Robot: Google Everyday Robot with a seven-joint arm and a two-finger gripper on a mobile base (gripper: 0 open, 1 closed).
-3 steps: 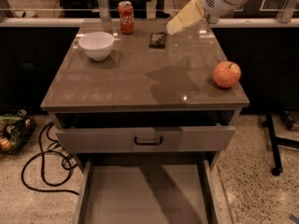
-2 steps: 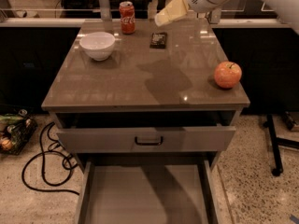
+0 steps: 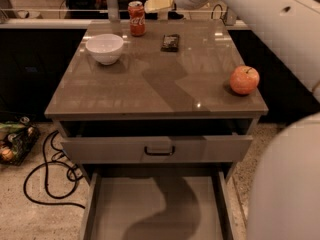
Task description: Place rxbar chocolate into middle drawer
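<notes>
The rxbar chocolate is a small dark flat bar lying at the back of the cabinet top, right of the red soda can. The middle drawer is pulled out at the bottom of the view and shows a plain grey floor with the arm's shadow on it. My gripper hangs above the back edge of the top, a little behind and left of the bar, between it and the can. It holds nothing that I can see.
A white bowl sits at the back left and an orange-red apple at the right edge. The grey drawer with the black handle is slightly open above the middle drawer. Cables lie on the floor at left.
The gripper has moved left along the back of the top, from right of the bar to above and left of it, near the can. The objects have not moved.
</notes>
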